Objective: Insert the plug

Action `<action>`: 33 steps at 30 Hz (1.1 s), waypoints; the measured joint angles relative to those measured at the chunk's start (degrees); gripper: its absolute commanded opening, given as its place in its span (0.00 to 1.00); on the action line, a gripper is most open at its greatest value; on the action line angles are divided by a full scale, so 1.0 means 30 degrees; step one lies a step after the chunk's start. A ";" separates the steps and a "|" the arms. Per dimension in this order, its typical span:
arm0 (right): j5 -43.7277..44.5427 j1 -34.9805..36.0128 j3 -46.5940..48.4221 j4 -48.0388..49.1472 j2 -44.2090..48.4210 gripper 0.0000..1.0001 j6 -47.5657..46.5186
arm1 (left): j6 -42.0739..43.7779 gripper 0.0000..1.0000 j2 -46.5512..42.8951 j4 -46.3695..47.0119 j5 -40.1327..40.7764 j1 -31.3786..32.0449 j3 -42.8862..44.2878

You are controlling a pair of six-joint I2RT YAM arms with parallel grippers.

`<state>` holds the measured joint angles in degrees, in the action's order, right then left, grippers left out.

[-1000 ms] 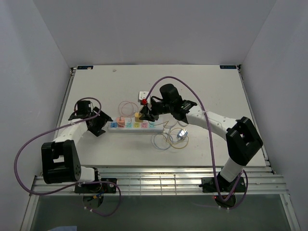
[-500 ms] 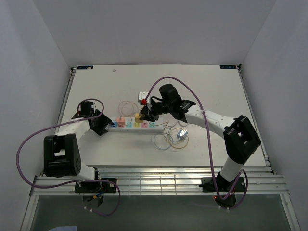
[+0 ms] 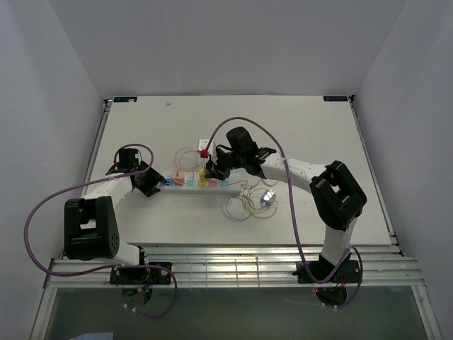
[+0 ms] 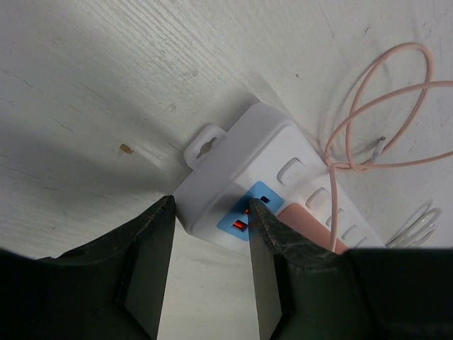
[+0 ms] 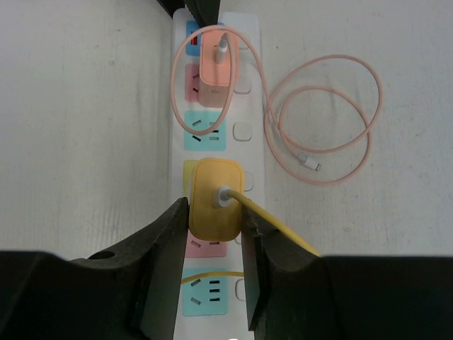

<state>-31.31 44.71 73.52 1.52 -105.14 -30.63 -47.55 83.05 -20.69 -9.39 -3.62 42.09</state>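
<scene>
Right gripper (image 5: 214,228) is clamped on the yellow plug (image 5: 214,198), which sits over the power strip (image 5: 244,92) between a teal socket (image 5: 205,132) and a pink socket (image 5: 205,248). The plug's prongs are hidden. The pink plug (image 5: 214,71) fills a socket farther along, its pink cable (image 5: 333,127) coiled beside the strip. Left gripper (image 4: 211,237) straddles the strip's end; whether it pinches cannot be told. Loose cable loops (image 3: 243,207) lie near the strip.

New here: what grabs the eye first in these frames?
The white strip with coloured sockets lies mid-table. The right gripper pinches a yellow plug over it, near a pink charger. The left gripper straddles the strip's left end, as the top view has it.
</scene>
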 measured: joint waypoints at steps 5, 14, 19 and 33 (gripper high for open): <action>0.0408 0.0015 0.0000 0.0233 -0.0685 0.08 -0.0087 | 0.0015 0.53 0.0000 0.0073 -0.0007 0.0000 -0.0015; 0.0517 0.0080 -0.0007 0.1188 -0.0750 0.08 -0.0270 | -0.0007 0.51 -0.0007 0.0080 -0.0015 0.0000 -0.0015; 0.0765 0.0372 0.0000 0.1202 -0.1231 0.08 -0.0692 | -0.0022 0.50 -0.0015 0.0087 -0.0022 0.0000 -0.0015; 0.1530 0.0750 -0.0240 0.2557 -0.1654 0.08 -0.1049 | -0.0036 0.50 -0.0015 0.0138 -0.0036 0.0000 -0.0015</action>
<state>-26.72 46.96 72.79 9.19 -110.10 -33.78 -47.66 83.00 -20.27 -9.50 -3.62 42.04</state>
